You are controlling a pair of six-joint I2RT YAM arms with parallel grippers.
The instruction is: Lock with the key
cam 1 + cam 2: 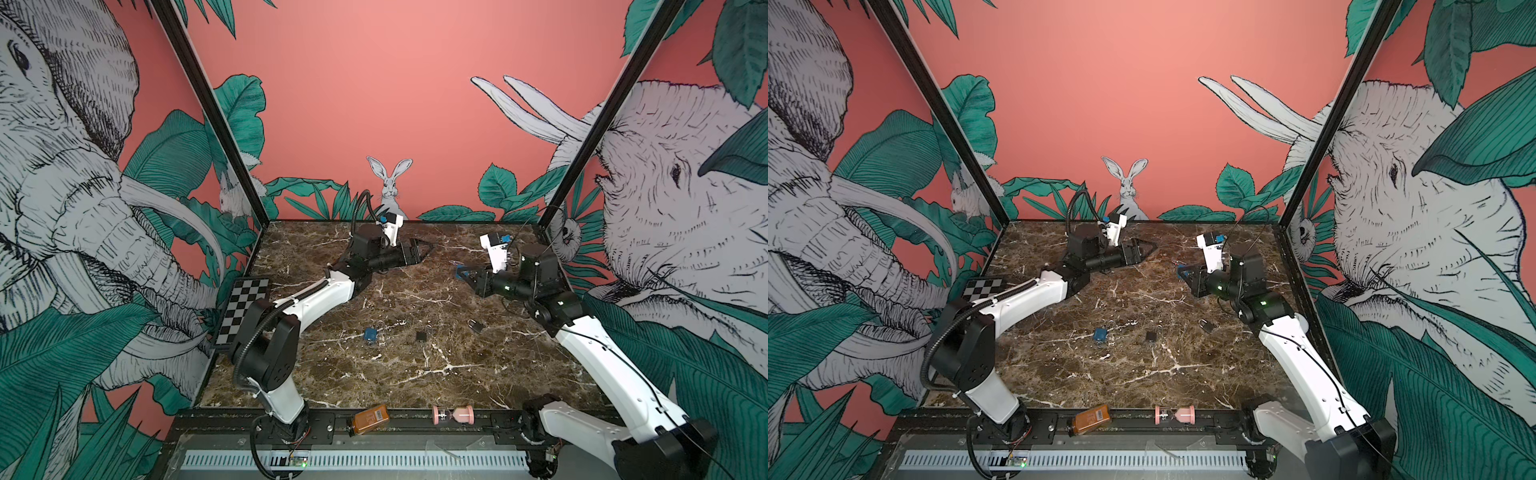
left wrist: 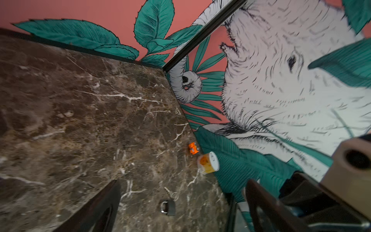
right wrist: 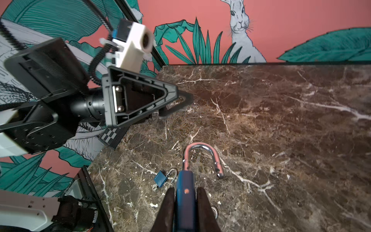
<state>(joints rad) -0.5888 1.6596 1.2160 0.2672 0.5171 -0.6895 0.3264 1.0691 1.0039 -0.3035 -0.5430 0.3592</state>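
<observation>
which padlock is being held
The blue padlock shut in the right gripper, shackle open; a second blue padlock, black padlock and grey padlock lie on the table.

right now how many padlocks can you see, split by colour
blue: 2, the held blue padlock in the right gripper and the loose blue padlock on the table
dark grey: 1, the dark padlock
black: 1, the small black block, probably a padlock but too small to be sure
total: 4
</observation>
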